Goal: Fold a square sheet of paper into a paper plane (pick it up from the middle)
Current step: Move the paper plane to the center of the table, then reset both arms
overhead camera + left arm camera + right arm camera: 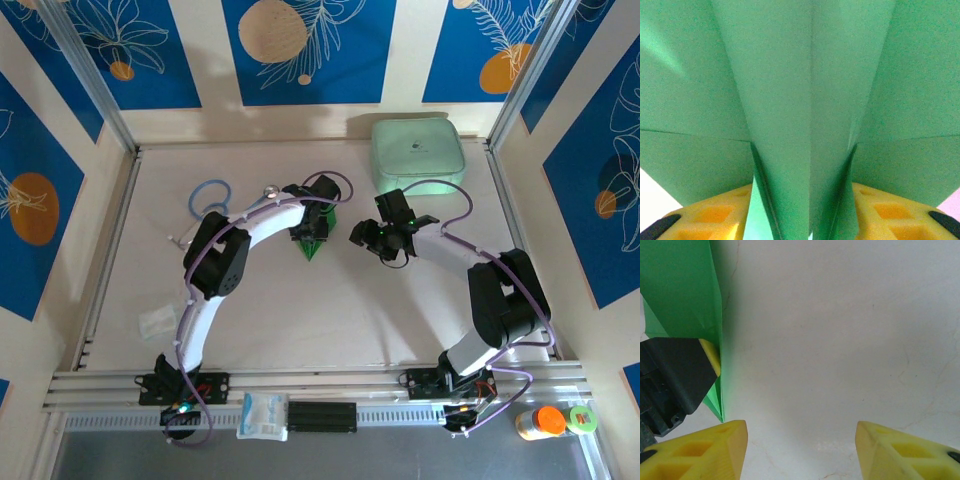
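In the middle of the table [300,320] the paper plane [314,243] points its nose to 6 o'clock, its centre fold between the fingers of the left gripper [805,220], which I cannot tell are pinching it, while the right gripper [801,450], at its 3 o'clock, is spread apart.

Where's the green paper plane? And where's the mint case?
paper plane [314,245]: top external view, on the green folded body just above its pointed tip.
mint case [418,152]: top external view, on the middle of its lid.
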Motion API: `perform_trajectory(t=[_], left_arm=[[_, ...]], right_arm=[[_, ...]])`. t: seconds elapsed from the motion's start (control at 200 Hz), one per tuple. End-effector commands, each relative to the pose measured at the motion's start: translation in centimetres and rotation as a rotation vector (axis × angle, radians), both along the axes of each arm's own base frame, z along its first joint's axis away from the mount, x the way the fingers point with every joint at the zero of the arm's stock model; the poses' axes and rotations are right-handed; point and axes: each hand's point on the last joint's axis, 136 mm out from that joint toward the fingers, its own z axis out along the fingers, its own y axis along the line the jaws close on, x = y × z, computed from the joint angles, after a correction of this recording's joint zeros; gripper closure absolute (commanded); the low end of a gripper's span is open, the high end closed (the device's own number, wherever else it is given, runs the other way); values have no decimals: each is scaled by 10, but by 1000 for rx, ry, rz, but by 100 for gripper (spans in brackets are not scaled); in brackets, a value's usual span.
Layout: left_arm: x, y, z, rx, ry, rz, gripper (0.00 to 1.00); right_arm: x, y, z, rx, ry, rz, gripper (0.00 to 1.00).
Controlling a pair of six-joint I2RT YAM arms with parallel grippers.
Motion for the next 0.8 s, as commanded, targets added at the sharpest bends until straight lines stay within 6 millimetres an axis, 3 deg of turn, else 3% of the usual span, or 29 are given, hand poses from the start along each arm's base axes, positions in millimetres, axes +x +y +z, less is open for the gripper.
perform_trajectory(t=[0.0,0.5,0.67,0.795], left_arm=[[6,2,41,-24,-54,0,53],[5,8,87,-78,-147,27,45],[4,21,134,-102,-249,36,38],[3,54,180,-102,-385,73,26]], right_arm=[[1,1,14,15,-21,6,41],[3,-1,25,5,-53,12,38],[10,-9,44,-49,-119,28,34],[23,-23,79,-154,-232,60,25]])
